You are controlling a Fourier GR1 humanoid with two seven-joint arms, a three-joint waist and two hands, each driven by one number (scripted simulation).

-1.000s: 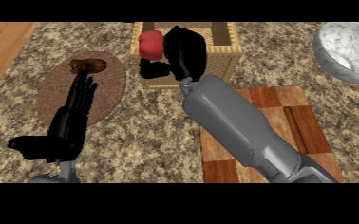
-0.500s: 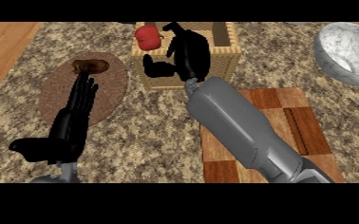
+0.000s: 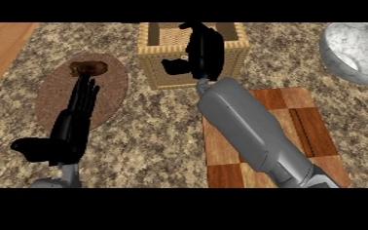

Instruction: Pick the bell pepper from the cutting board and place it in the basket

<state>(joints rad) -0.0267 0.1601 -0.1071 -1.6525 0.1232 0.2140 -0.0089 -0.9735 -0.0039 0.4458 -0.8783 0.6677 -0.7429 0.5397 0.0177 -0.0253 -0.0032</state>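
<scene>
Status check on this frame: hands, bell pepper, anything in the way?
Right hand open over the basket. Left hand open, resting over the brown mat. Bell pepper not visible; cutting board bare. Nothing obstructing.

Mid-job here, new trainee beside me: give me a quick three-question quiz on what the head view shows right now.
1. True or false: the right hand is above the basket.
2. Which thing lies under the right forearm? A) brown oval mat B) cutting board C) marbled bowl
3. Fill in: the left hand, its fingers straight, lies over the ____.

Key: 1 true. 2 B. 3 brown oval mat; a small brown object sits on the mat just beyond its fingertips. The bell pepper cannot be seen in this view.
</scene>
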